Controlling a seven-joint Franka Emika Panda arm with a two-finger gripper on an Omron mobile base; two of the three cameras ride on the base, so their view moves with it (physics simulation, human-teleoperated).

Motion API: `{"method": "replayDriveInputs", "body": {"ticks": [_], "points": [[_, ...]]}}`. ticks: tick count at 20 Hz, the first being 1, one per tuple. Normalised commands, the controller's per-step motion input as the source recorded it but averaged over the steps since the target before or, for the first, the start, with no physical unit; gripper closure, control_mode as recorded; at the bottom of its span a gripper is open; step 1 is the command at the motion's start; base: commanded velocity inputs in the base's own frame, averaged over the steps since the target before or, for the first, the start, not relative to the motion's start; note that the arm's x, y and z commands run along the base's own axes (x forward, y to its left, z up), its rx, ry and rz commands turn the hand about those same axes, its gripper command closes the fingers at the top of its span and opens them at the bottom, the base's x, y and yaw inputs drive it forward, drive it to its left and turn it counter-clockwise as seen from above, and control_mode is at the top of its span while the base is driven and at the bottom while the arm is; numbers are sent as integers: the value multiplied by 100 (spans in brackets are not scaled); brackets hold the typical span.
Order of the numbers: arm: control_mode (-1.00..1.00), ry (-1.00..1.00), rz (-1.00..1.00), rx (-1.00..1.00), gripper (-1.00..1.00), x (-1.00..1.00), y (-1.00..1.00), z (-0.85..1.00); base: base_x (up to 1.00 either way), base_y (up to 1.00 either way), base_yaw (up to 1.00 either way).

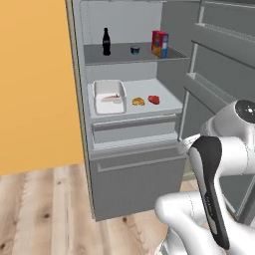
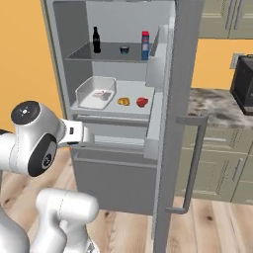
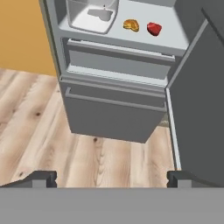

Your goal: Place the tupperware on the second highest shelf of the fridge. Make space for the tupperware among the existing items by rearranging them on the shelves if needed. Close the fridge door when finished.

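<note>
At the hand view's top edge I see the white boxy tupperware (image 1: 109, 96) on the pale flat second highest shelf (image 1: 169, 102), left of a lumpy orange piece (image 1: 138, 101) and red piece (image 1: 154, 99). My claw (image 3: 111, 178) hangs released, empty, fingertips (image 3: 41, 178) cut off low.

Grey fridge (image 1: 134, 184); paler shelf (image 1: 169, 102) carrying a white tupperware (image 1: 109, 96), orange piece (image 1: 138, 101), red piece (image 1: 154, 99); black cola bottle (image 1: 106, 42); red-yellow-blue box (image 1: 160, 44); orange wall (image 1: 32, 84)

Base views flank arm, both facing open fridge (image 1: 134, 164); hand view nearer, angled down at floor.
</note>
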Motion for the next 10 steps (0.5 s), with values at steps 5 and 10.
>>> {"method": "replayDriveInputs", "body": {"ticks": [5, 10], "points": [[100, 0, 0, 0, -100, 0, 0, 0, -2, -46, 3], [100, 0, 0, 0, -100, 0, 0, 0, -35, 44, 1]]}}
